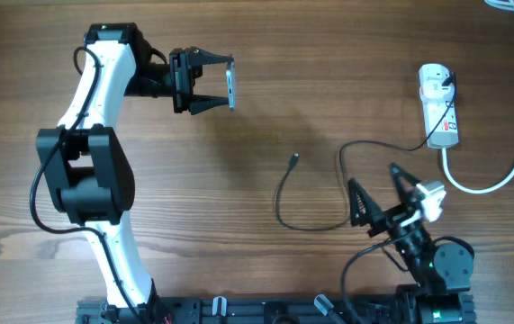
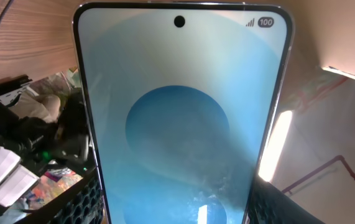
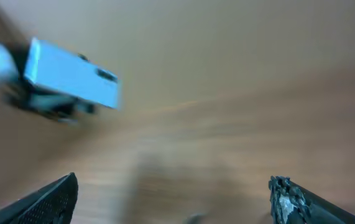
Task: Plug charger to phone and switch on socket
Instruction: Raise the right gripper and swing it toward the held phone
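My left gripper (image 1: 220,88) is shut on the phone (image 1: 230,84), holding it on edge above the table at the upper left. In the left wrist view the phone's teal screen (image 2: 180,118) fills the frame between my fingers. The charger, a thin black cable (image 1: 315,225), loops on the table; its connector tip (image 1: 294,160) lies loose at the centre. The socket (image 1: 439,106), a white power strip, lies at the upper right. My right gripper (image 1: 375,184) is open and empty just right of the cable loop. The right wrist view is blurred, showing the phone (image 3: 71,78) far off and my open fingers (image 3: 174,196).
A thick white cord (image 1: 509,171) trails from the socket and curves up the right edge. The black cable runs up to a plug in the socket. Clutter and my black right arm show behind the phone in the left wrist view.
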Controlling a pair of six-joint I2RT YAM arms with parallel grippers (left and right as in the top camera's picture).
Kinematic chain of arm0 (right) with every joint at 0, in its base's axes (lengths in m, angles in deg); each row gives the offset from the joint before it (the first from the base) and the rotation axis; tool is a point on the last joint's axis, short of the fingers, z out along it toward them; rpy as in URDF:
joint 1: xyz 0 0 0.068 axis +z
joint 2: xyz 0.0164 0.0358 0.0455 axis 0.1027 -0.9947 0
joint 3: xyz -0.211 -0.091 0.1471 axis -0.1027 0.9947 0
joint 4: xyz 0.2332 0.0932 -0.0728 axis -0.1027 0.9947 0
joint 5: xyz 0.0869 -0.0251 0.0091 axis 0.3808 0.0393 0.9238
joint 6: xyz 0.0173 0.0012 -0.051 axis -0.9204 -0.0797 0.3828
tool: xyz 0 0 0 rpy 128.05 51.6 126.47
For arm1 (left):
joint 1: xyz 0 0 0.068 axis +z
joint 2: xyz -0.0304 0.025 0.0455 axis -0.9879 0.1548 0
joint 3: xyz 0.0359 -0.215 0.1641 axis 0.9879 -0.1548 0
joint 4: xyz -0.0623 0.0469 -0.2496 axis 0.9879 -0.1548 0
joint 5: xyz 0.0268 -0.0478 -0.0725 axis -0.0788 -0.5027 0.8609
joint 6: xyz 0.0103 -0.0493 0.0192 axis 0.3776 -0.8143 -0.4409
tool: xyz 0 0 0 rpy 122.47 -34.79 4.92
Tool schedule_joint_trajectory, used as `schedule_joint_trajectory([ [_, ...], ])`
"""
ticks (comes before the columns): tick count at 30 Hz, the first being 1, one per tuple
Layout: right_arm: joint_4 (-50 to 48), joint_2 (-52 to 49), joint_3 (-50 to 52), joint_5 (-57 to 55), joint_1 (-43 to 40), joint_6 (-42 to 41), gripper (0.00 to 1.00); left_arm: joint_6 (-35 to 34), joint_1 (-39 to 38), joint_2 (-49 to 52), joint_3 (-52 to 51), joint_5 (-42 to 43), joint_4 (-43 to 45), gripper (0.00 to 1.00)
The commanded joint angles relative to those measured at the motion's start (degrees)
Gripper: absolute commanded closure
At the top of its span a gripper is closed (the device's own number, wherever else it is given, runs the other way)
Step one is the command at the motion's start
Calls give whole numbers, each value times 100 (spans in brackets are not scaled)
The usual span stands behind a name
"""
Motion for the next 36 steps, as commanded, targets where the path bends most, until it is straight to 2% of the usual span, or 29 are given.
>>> schedule_joint_trajectory([
  [1,-35,42,0,973,28,-4548,0,138,11,-278,9,262,-28,37],
  [3,-35,42,0,1172,28,-5515,0,138,11,-278,9,264,-33,38],
  [5,-44,42,0,1130,28,-6922,0,136,11,-278,9,264,-48,38],
  [7,-251,42,0,1266,28,-7584,0,138,11,-278,9,262,-48,38],
  [12,-2564,42,-24,1123,28,-7121,0,136,11,-278,9,264,-46,37],
  [16,-2664,-15,-590,890,26,-6227,0,138,11,-278,9,262,-46,37],
  [18,-2194,-181,-1161,901,17,-5473,0,138,11,-278,9,264,-48,37],
  [20,-1180,-487,-2022,911,11,-4229,0,138,11,-278,9,264,-46,37],
  [23,1491,-1478,-3971,560,11,-1821,0,138,11,-278,9,262,-46,37],
  [27,4225,-3049,-6144,-201,11,74,0,136,11,-278,9,264,-46,37],
  [29,5099,-3672,-6835,-691,11,522,0,136,11,-278,9,264,-46,37],
  [31,5556,-4260,-7307,-1082,11,472,0,138,11,-278,9,262,-46,37],
  [36,5617,-4968,-7353,179,13,256,0,136,11,-278,9,262,-46,37],
])
